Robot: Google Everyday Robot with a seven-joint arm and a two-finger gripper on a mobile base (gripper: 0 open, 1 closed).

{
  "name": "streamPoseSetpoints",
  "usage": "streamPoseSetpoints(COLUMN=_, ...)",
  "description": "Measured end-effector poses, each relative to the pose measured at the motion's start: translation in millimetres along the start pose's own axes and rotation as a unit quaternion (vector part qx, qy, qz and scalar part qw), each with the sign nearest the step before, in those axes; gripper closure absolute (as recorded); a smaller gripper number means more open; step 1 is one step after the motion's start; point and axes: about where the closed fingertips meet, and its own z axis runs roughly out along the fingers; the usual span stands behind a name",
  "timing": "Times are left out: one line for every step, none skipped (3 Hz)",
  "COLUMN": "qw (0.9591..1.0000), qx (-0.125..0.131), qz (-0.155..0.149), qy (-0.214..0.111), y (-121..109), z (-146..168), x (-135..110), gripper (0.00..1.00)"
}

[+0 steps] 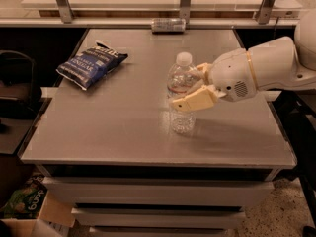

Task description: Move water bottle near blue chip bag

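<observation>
Tipping is the big risk here: the water bottle (178, 80) is stood upright right of the table (113, 127) middle, well apart from the blue chip bag (91, 63) at back left, and looks clamped at label height by the gripper (186, 86). Thin, ribbed clear plastic is easily squashed or dragged over; the crinkly bag could be shoved

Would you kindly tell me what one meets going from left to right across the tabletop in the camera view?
Crinkled dark navy-blue chip bag → clear ribbed plastic water bottle, clasped by the cream-fingered gripper → white rounded arm housing.
</observation>
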Motion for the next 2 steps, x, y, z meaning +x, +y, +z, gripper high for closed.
streamPoseSetpoints(qw=0.9995, qx=0.028, qz=-0.018, qy=0.0, y=-20.7, z=-26.5, x=-21.7, gripper=1.0)
streamPoseSetpoints(qw=0.9994, qx=0.028, qz=-0.019, qy=0.0, y=-20.7, z=-26.0, x=-22.3, gripper=1.0)
